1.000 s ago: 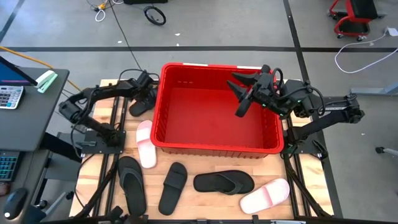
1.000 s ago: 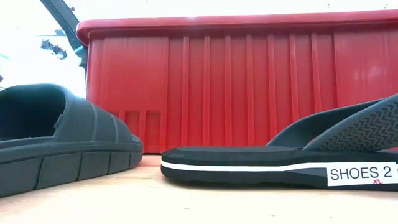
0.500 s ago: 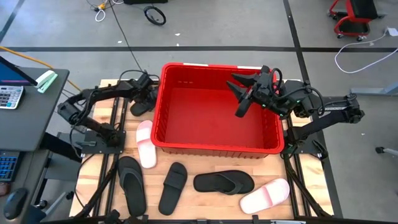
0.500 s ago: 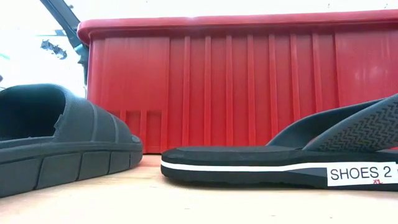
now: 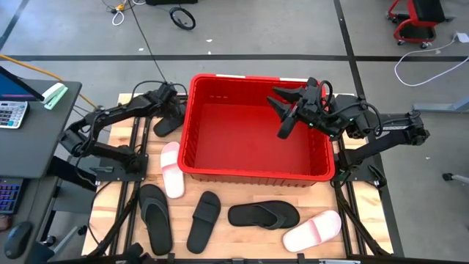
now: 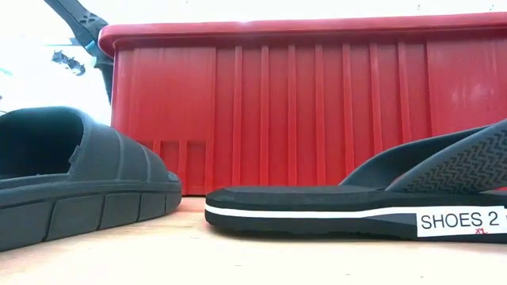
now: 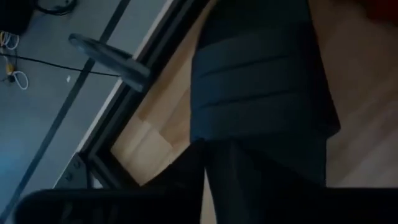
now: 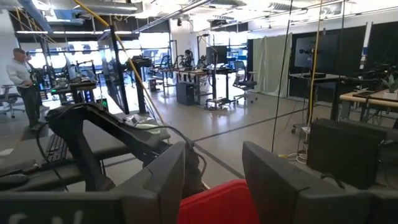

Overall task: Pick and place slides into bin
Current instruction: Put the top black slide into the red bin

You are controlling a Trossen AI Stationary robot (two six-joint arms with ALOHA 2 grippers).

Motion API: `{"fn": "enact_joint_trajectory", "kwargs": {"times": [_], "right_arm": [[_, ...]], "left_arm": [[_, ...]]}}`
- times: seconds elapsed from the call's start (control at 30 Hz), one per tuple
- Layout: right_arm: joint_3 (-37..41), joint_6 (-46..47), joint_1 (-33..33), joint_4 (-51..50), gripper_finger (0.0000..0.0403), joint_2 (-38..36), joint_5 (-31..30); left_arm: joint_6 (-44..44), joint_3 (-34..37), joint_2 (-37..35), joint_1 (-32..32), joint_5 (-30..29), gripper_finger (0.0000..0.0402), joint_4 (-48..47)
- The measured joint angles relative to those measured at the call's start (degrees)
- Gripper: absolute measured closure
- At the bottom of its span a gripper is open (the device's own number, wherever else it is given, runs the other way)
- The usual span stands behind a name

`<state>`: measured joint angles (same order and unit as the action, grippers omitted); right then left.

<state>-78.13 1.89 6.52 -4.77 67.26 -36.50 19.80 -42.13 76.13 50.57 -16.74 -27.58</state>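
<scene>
Overhead, the right gripper (image 5: 287,116) hangs above the bin (image 5: 256,171), jaws spread and empty. The left gripper (image 5: 171,110) sits over a black slide (image 5: 166,125) outside the bin's wall; whether its jaws are closed I cannot tell. Only its wrist camera shows that slide's (image 7: 258,87) ribbed rubber band just ahead of the jaws. Table-level view reveals the bin's (image 6: 317,111) upright ribs and a thong slide (image 6: 356,207) labelled "SHOES 2".
</scene>
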Motion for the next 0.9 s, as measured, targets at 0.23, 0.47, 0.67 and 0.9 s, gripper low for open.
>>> {"fn": "enact_joint_trajectory", "kwargs": {"times": [0.23,0.47,0.67,0.9], "right_arm": [[0.00,0.03,0.00,0.00,0.0235,0.00,1.21],[0.00,0.00,0.00,0.00,0.0235,0.00,1.25],[0.00,-0.02,-0.02,0.02,0.0235,0.00,1.23],[0.00,-0.09,-0.02,0.02,0.0235,0.00,1.21]], "left_arm": [[-0.01,0.00,3.82,0.07,-0.80,0.0229,2.16],[0.16,-0.04,6.83,-0.35,-5.70,0.0206,1.48],[0.37,-0.02,7.24,-0.35,-7.93,0.0215,9.46],[0.47,-0.05,10.37,0.26,-6.33,0.0228,14.89]]}}
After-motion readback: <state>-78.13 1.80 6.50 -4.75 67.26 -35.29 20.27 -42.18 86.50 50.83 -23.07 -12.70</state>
